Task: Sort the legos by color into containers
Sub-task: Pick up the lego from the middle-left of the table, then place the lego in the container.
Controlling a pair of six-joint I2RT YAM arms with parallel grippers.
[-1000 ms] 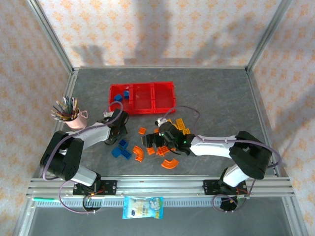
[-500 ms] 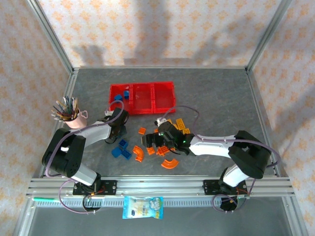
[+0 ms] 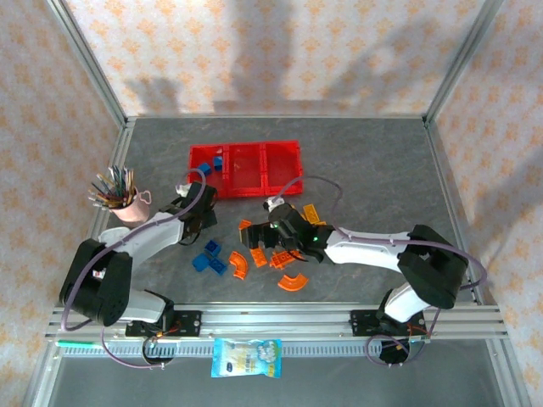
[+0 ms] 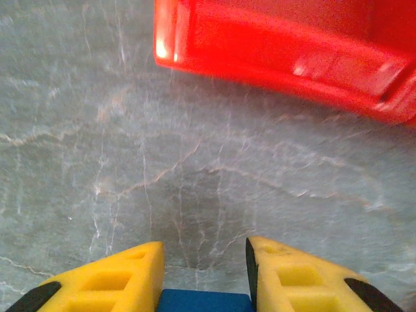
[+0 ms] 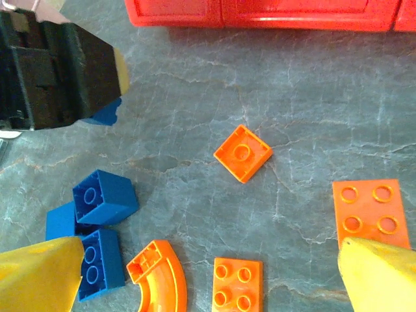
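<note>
The legos lie in two places. A few blue ones (image 3: 218,161) sit in the left compartment of the red tray (image 3: 242,192), which rests toward the far edge of the counter (image 3: 373,170), left of its middle. The others are loose on the counter between the tray and the near edge. There is a blue cluster (image 3: 209,257) and, to its right, a scatter of orange pieces, among them two arcs (image 3: 238,264) and a small orange square (image 5: 242,153). In the right wrist view the square lies apart from the rest, with the blue cluster at lower left and a flat orange plate (image 5: 237,283) at the bottom.

One more blue brick (image 4: 205,302) is clamped between the yellow fingers (image 4: 110,283) of the left pincer (image 4: 205,247), which hangs just short of the tray's near wall, by its left end. The right pincer (image 3: 261,243) is over the loose orange pieces, its jaws spread wide and gripping nothing. A pink cup of pens (image 3: 125,203) stands near the counter's left edge.
</note>
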